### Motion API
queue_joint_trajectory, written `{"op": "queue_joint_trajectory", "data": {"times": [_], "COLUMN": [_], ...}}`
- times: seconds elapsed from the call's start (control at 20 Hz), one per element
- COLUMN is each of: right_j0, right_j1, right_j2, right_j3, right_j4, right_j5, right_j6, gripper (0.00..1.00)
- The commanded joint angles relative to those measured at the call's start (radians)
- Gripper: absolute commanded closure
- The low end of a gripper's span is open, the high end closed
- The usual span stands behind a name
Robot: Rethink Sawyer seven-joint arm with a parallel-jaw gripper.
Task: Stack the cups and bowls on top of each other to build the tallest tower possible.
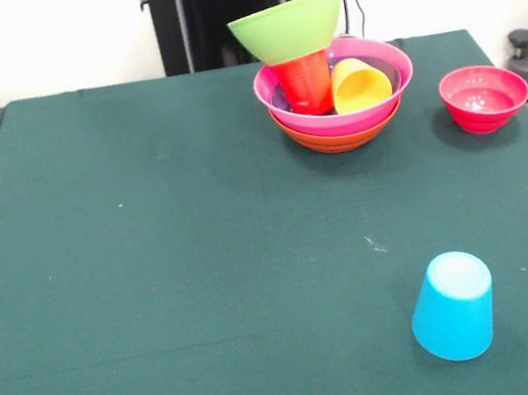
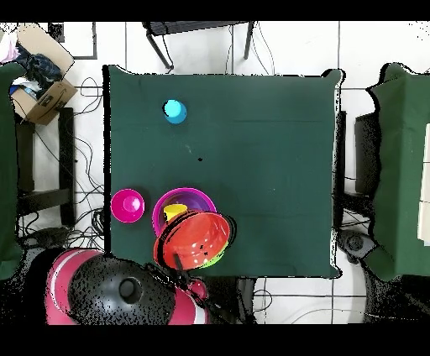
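Lime green bowl (image 1: 289,26) perched tilted on red cup (image 1: 305,83) in tower (image 1: 338,104); nudge topples it. Gripper closed, holding orange bowl above table.

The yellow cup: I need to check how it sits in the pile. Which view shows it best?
The front view. There the yellow cup lies tilted on its side inside the magenta bowl, mouth toward the camera, beside the red cup. Overhead, only a yellow sliver shows.
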Motion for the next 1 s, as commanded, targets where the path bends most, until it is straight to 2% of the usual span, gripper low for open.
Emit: {"op": "queue_joint_trajectory", "data": {"times": [0.05,0.3,0.55,0.65,0.8,1.0], "right_j0": [0.025,0.042,0.093,0.113,0.115,0.118], "right_j1": [0.172,0.173,0.133,0.097,0.079,0.073], "right_j2": [0.145,0.162,0.154,0.162,0.159,0.160], "right_j3": [-0.044,-0.084,-0.101,-0.092,-0.101,-0.109], "right_j4": [0.031,0.080,0.076,0.090,0.050,0.042], "right_j5": [0.373,0.412,0.623,0.750,0.806,0.821], "right_j6": [0.158,0.156,0.149,0.129,0.157,0.171], "gripper": [1.00,1.00,1.00,1.00,1.00,1.00]}}
